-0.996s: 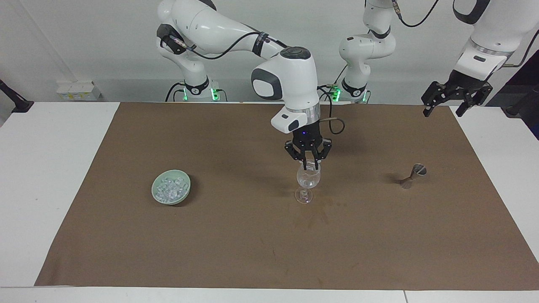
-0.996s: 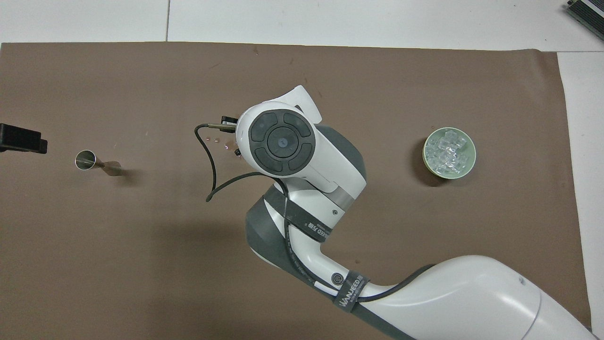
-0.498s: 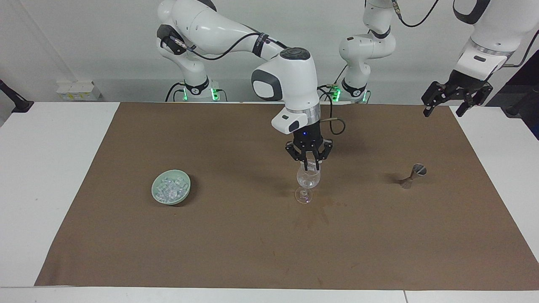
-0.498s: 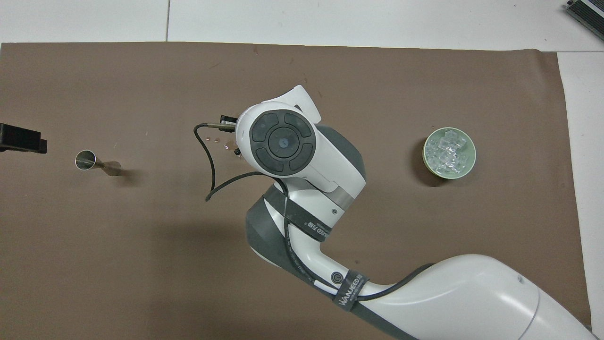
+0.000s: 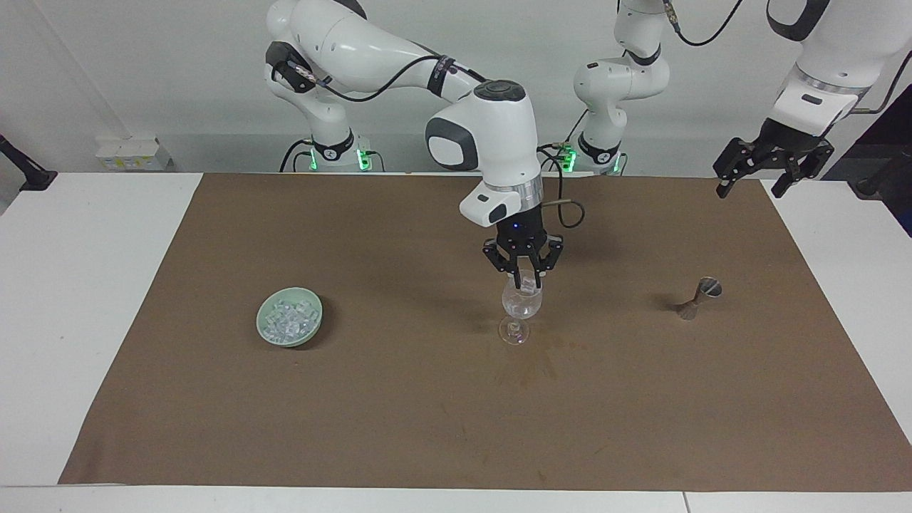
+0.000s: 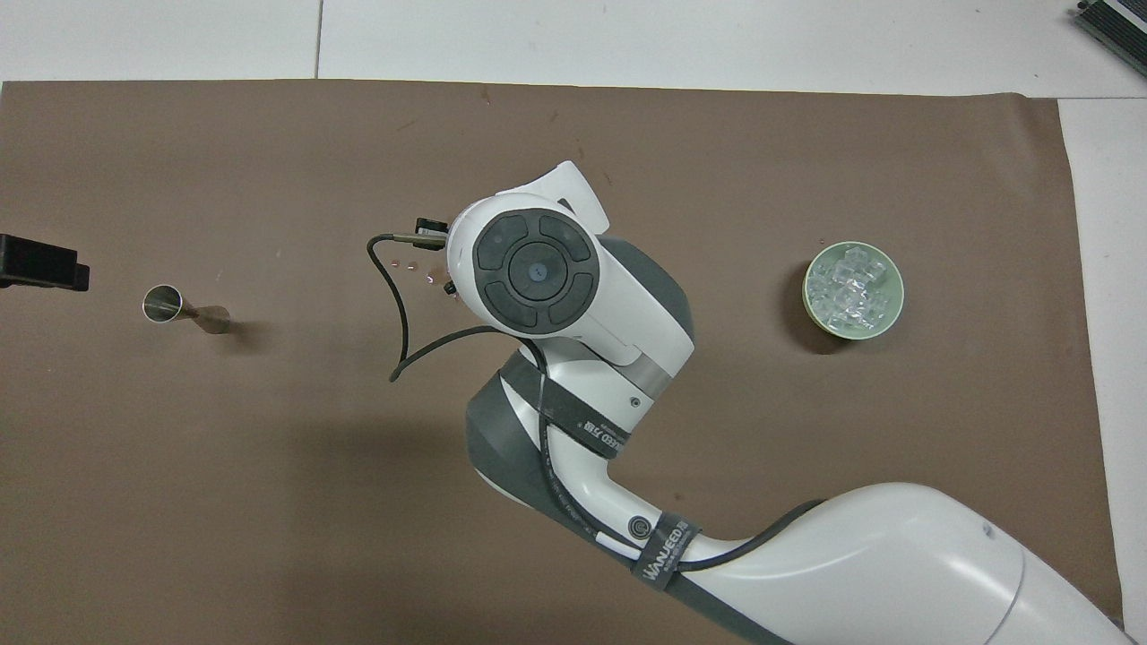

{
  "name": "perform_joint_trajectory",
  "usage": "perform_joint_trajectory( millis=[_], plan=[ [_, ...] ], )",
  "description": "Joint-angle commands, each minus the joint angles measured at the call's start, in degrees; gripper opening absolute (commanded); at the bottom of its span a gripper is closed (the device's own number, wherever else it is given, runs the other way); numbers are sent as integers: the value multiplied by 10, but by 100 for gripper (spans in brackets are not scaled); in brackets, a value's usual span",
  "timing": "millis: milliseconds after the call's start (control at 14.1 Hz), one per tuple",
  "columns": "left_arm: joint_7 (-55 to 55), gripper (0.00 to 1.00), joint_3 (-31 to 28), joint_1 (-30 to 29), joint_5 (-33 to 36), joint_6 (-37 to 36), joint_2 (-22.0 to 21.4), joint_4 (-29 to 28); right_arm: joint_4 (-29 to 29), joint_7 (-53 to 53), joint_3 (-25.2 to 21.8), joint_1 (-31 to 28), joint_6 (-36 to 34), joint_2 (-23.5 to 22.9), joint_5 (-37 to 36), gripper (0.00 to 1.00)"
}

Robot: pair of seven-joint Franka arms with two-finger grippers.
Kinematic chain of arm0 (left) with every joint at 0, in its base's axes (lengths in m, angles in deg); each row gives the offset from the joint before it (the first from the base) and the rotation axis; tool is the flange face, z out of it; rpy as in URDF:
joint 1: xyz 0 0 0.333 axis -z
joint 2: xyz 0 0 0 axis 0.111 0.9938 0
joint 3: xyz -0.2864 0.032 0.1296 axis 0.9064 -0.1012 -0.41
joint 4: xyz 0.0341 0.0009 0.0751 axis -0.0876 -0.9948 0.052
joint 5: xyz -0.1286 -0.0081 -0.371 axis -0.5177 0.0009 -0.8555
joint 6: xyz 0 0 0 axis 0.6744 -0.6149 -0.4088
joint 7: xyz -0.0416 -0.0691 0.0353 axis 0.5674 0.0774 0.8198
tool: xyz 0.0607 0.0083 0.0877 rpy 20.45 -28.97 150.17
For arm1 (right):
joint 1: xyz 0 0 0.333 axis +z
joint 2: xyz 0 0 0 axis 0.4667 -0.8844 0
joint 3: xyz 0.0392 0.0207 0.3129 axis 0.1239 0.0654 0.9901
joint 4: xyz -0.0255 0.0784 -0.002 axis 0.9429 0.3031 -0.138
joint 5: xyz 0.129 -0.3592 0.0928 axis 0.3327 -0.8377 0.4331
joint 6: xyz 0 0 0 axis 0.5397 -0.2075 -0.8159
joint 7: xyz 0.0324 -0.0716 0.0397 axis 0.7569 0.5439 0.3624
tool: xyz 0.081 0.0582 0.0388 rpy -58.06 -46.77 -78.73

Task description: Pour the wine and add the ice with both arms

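Over the clear stemmed wine glass (image 5: 522, 304), the right gripper (image 5: 524, 277) has begun parting its fingertips, seemingly releasing a small clear ice cube (image 5: 526, 283) into the bowl, though whether the cube is free cannot be told, while the wide-open, empty left gripper (image 5: 773, 162) waits.

Operator, your worktop (image 5: 85, 285) shows as smooth white, covered by a matt brown paper-like sheet (image 5: 399, 413) with faint stains and creases. The wine glass (image 5: 522, 308) is clear, glossy glass. The ice (image 6: 851, 291) reads glassy and glinting, heaped in a smooth pale green bowl (image 5: 265, 331) with a soft glazed look. The jigger (image 5: 698, 298) is polished metal, reflective at its rim. Both arms (image 6: 573, 305) carry glossy white plastic shells with dark matt joint rings; each hand (image 5: 524, 274) is matt black
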Motion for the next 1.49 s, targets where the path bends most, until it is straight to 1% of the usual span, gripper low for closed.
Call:
perform_joint_trajectory(
  millis=[0,71,214,427,569,712,854,1139,1352,1423],
  plan=[
    [-3,100,0,2,12,3,2,4,16,16,9,1,2,-14,-28,78],
    [-3,100,0,2,12,4,1,5,16,15,9,0,2,-14,-29,100],
    [-2,100,0,2,12,4,2,5,22,12,2,-1,2,-9,-30,100],
    [-3,100,0,2,10,4,1,5,21,-20,-9,-21,-10,7,-30,100],
    [-3,100,0,2,7,3,1,5,21,-47,-44,-25,-31,33,-10,100],
    [-3,100,-1,1,6,3,1,5,19,-73,-85,-25,-39,67,34,100],
    [-3,100,-1,1,6,3,1,5,16,-100,-125,-25,-60,89,83,100],
    [-4,100,-1,-1,5,3,2,3,16,-143,-190,-25,-134,137,143,100],
    [-4,100,-1,0,5,4,3,3,12,-239,-267,-25,-199,183,226,100],
    [-4,100,-1,0,5,3,3,3,5,-268,-290,-26,-219,200,242,100]
  ],
)
